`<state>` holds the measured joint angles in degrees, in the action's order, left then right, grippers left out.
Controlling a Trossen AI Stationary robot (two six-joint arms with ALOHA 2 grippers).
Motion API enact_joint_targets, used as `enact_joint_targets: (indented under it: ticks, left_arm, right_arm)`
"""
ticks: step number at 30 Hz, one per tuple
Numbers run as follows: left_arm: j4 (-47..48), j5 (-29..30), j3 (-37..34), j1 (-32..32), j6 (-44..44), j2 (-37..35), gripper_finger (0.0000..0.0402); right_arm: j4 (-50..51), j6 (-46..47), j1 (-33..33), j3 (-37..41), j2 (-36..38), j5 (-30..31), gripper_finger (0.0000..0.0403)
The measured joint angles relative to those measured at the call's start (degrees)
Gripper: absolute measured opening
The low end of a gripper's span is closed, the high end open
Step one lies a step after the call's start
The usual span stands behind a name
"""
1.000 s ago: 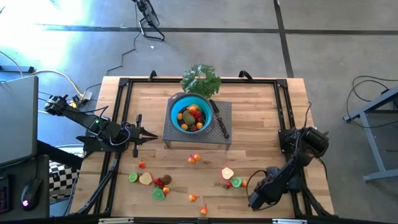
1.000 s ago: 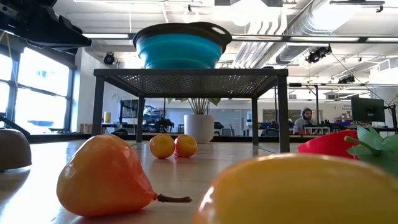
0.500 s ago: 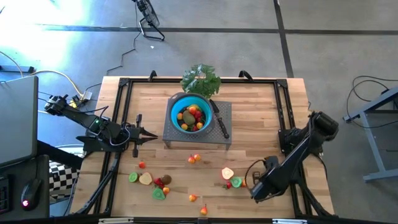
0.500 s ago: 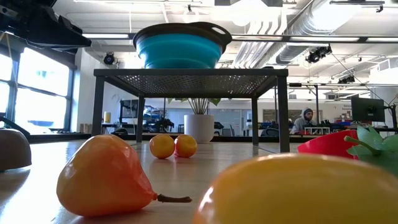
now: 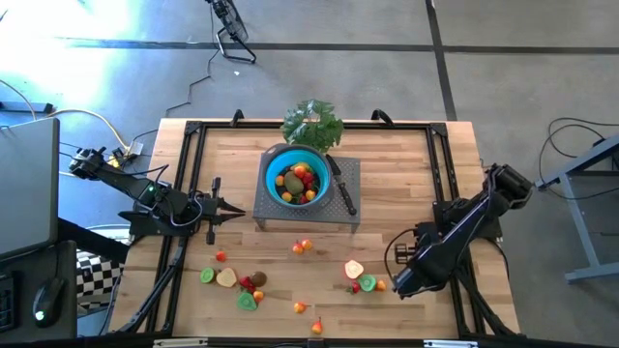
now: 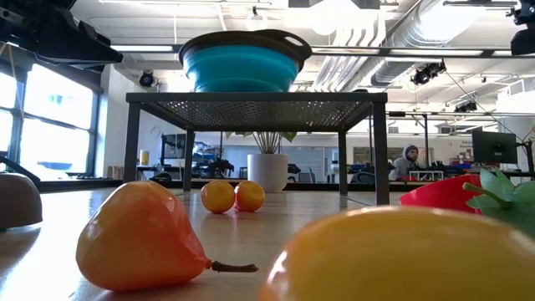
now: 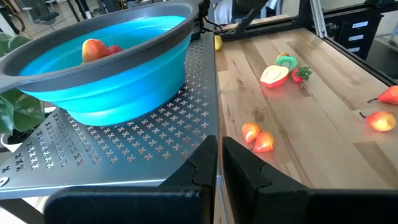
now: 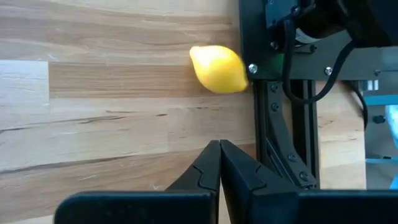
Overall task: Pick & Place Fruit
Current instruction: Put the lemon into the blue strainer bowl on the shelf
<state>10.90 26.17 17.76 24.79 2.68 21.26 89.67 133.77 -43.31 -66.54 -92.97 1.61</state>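
Small toy fruits lie loose on the wooden table: an orange pair (image 5: 303, 246), a peach half (image 5: 354, 270), a strawberry with a green slice (image 5: 363, 285), and a cluster at the near left (image 5: 237, 282). More fruit fills the blue bowl (image 5: 269, 176), which stands on a perforated grey rack (image 5: 348, 211). A lemon (image 8: 217, 68) lies against a black frame rail. My right gripper (image 5: 397, 287) hangs shut and bare above the table's near right part, pointing steeply down. My left gripper (image 5: 242, 208) waits shut, just left of the rack.
A leafy green bunch (image 5: 311, 124) lies behind the bowl, and a black-handled knife (image 5: 343, 193) rests on the rack's right side. Black frame rails (image 5: 440, 164) run along the table's edges. Two pears (image 5: 302, 308) lie near the front edge. Bare wood stretches right of the rack.
My right gripper has risen from the near right of the table and drifted toward the far edge, tipping to point more steeply down. It has stayed shut and carries nothing. No fruit has moved.
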Motion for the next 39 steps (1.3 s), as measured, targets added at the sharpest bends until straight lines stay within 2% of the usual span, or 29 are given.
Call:
enact_joint_targets:
  ticks: [8,11,16,21,28,34,39]
  left_arm:
    - [0.0,0.0,0.0,0.0,0.0,0.0,0.0022]
    - [-0.1,0.0,0.0,0.0,0.0,0.0,0.0022]
    - [0.0,0.0,0.0,0.0,0.0,0.0,0.0022]
    - [0.0,0.0,0.0,0.0,0.0,0.0,0.0022]
    - [0.0,0.0,0.0,0.0,0.0,0.0,0.0022]
    - [-0.1,0.0,0.0,0.0,0.0,0.0,0.0022]
    - [-0.1,0.0,0.0,0.0,0.0,0.0,0.0022]
  right_arm:
    - [-0.8,-4.9,2.5,0.0,0.0,0.6,0.0003]
    - [-1.2,-9.1,4.1,0.0,0.0,2.0,0.0003]
    - [0.2,-10.5,6.3,0.2,0.0,3.9,0.0003]
    - [-2.6,-9.1,6.6,3.8,0.0,1.4,0.0003]
    - [-5.1,-8.4,5.8,10.4,-0.1,-6.8,0.0003]
    - [-6.8,-5.9,5.8,13.7,-0.1,-6.2,0.0003]
    - [-11.3,-1.8,5.8,16.9,-0.1,-2.2,0.0003]
